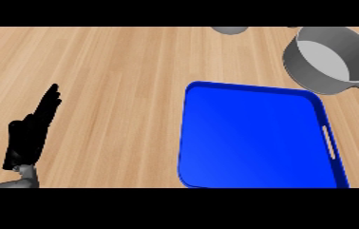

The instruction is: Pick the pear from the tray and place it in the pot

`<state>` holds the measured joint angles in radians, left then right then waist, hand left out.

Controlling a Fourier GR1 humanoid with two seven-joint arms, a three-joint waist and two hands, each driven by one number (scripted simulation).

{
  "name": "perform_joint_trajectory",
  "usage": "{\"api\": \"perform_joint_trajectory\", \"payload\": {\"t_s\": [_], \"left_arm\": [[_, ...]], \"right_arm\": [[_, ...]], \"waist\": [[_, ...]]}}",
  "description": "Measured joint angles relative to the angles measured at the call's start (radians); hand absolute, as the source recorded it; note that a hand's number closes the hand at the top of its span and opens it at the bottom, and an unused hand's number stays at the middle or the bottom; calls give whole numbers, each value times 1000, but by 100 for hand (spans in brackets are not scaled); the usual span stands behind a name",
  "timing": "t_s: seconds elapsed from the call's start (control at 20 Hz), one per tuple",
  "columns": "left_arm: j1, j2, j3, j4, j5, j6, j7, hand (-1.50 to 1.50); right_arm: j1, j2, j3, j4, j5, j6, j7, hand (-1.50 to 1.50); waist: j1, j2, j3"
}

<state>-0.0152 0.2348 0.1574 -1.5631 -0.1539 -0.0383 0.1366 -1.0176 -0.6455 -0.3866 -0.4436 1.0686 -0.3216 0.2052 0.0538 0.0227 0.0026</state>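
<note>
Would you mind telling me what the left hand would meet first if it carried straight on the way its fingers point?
Probably nothing: the left hand points up and slightly right over bare counter, well left of the tray and pot.

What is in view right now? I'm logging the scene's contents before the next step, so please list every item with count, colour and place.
tray: one, blue, lower right of the counter, nothing on it
pot: one, grey, upper right, just beyond the tray's far right corner; no pear shows inside
grey object: one, at the top edge, cut off, cannot tell what it is
counter: one, light wood, under everything
pear: none visible
left robot hand: one, black, open, resting at the left edge, fingers up
right robot hand: not in view
</note>
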Motion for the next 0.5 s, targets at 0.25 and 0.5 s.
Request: {"api": "perform_joint_trajectory", "payload": {"t_s": [0.25, 0.5], "left_arm": [[-32, -5, -1, 11, -1, 5, 16, 0], [-37, 2, -3, -1, 1, -6, 30, 0]], "right_arm": [[-18, -8, -78, 107, -69, -31, -62, -150], [-34, -11, -134, 165, -127, -46, -147, -150]], "waist": [[12, 8, 2], [17, 8, 2]]}}
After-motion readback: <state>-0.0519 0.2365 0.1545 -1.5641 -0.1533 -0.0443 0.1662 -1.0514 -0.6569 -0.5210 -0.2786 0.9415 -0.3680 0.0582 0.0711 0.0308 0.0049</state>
